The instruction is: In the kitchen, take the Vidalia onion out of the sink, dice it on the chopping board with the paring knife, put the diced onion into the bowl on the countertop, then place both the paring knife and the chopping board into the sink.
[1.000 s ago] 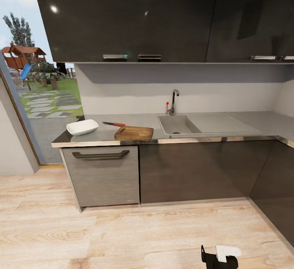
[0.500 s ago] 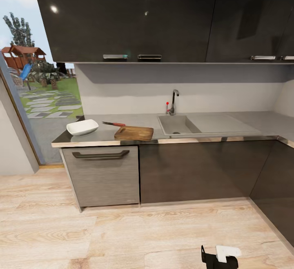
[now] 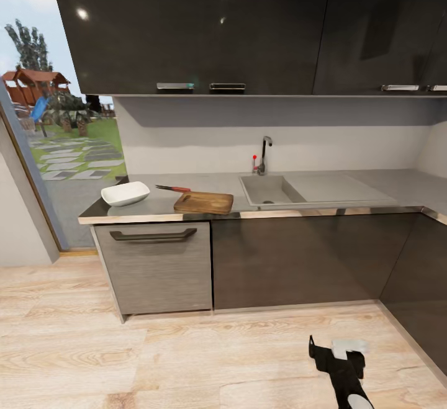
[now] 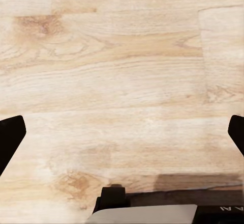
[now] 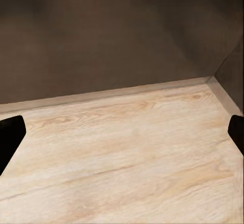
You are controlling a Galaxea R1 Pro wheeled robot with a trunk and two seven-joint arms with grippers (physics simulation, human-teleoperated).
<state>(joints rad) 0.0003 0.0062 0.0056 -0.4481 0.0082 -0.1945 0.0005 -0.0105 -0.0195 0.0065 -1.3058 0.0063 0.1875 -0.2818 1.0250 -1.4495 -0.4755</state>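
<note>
From my head, the chopping board [image 3: 203,202] lies at the surface's [image 3: 372,185] front edge, the paring knife [image 3: 173,188] behind it, the bowl [image 3: 125,193] leftward, the sink [image 3: 271,190] rightward; bare floor [image 3: 155,359] lies between us. My left pincer [image 4: 122,137] gapes, fingers wide over planks. My right pincer [image 5: 122,132] gapes too, facing the dark cabinet corner [image 5: 213,76].

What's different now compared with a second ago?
The right arm's tool has swung up into the head view's lower edge, more of the black arm showing above the wooden floor. It took hold of nothing. The bowl, paring knife, chopping board and sink stayed put.
</note>
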